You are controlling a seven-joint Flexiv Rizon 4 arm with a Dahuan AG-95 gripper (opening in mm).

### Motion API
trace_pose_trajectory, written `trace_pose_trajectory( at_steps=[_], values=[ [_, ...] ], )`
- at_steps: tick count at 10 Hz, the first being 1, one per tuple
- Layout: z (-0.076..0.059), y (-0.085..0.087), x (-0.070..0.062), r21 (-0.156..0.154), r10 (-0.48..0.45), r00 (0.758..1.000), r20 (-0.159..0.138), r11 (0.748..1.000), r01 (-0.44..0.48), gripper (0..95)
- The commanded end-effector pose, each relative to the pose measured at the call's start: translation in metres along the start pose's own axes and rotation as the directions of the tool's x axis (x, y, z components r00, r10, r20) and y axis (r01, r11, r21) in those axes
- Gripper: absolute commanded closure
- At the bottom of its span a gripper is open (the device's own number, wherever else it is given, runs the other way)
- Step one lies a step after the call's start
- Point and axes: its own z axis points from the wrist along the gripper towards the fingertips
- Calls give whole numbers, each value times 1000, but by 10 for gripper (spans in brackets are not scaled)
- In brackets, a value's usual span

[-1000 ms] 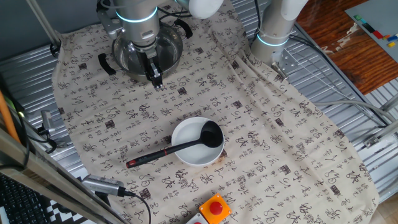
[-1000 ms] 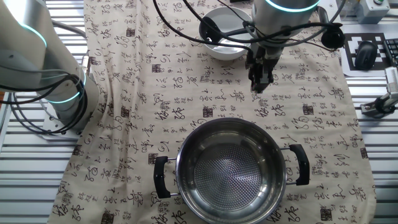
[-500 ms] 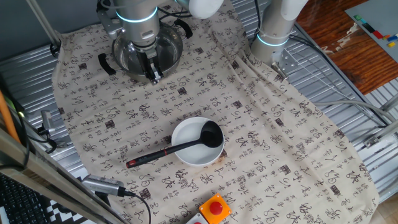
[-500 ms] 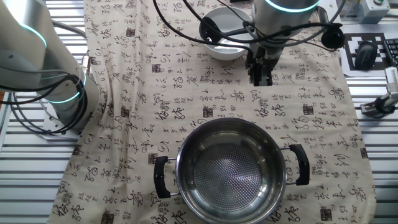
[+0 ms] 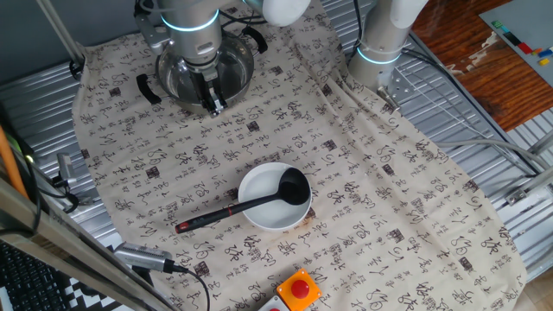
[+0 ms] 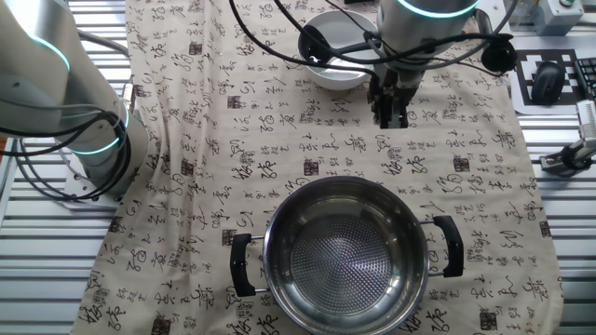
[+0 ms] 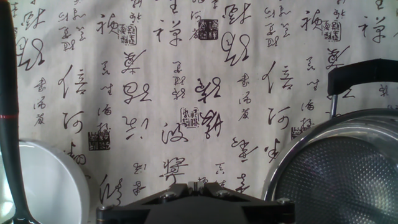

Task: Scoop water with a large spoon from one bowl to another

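The white bowl [image 5: 263,212] sits on the patterned cloth near the front, with the black ladle [image 5: 292,187] resting in it. The ladle's handle runs left to its red end [image 5: 195,223]. The steel pot [image 5: 235,67] stands at the back, partly behind my arm. My gripper [image 5: 213,107] hangs shut and empty over bare cloth just in front of the pot, well away from the bowl. In the other fixed view my gripper [image 6: 391,118] is between the bowl [image 6: 340,74] and the pot [image 6: 342,249]. In the hand view the shut fingertips [image 7: 196,185] lie between bowl [image 7: 46,180], ladle handle [image 7: 9,87] and pot [image 7: 348,168].
A second arm's base [image 5: 380,43] stands at the back right on the cloth's edge. A red push button [image 5: 299,288] sits at the front edge. A cable plug [image 5: 143,257] lies front left. Cables hang over the bowl [image 6: 326,58] in the other fixed view.
My gripper closed without moving from its place during the first half second and has stayed put since. The ladle, bowl and pot have not moved.
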Motion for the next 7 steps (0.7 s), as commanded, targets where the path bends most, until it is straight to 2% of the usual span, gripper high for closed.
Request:
trace_pose_trajectory(
  at_steps=[1,7],
  values=[
    [0,0,0,0,0,1000,0,1000,0,950],
    [1,0,2,2,-15,1000,2,1000,15,950]
  ],
)
